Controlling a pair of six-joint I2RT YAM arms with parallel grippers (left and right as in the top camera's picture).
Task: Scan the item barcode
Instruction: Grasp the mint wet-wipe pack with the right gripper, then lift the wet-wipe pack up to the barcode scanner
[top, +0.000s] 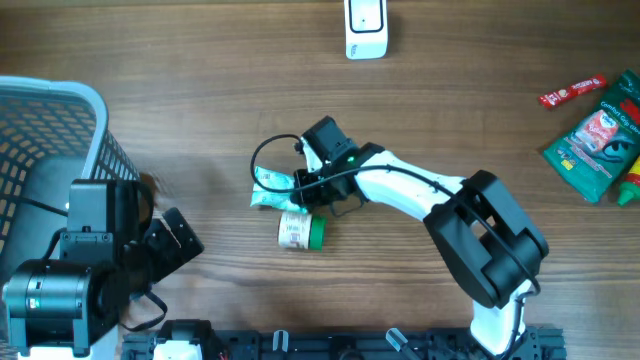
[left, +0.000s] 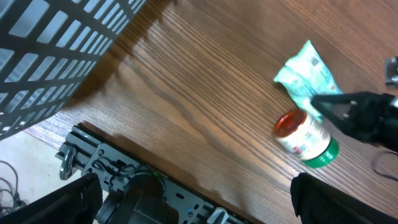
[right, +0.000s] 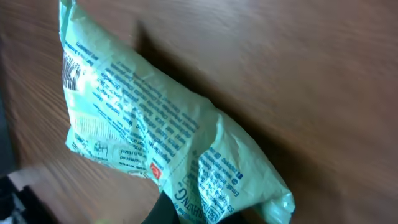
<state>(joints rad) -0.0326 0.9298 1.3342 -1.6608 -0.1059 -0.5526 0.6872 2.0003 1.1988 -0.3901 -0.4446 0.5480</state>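
A mint-green packet (top: 270, 188) lies on the wooden table, and my right gripper (top: 306, 186) is shut on its right end. In the right wrist view the packet (right: 155, 137) fills the frame, its printed back facing the camera and a barcode (right: 73, 71) near its top left corner; a dark fingertip (right: 166, 213) presses its lower edge. A white bottle with a green cap (top: 300, 231) lies just in front of the packet. The white scanner (top: 366, 28) stands at the far edge. My left gripper (top: 172, 242) is open and empty at the front left, apart from both.
A grey wire basket (top: 60, 130) stands at the left edge beside the left arm. Red and green snack packs (top: 600, 135) lie at the far right. The left wrist view shows the bottle (left: 306, 138), the packet (left: 309, 73) and the table's front rail (left: 124, 180).
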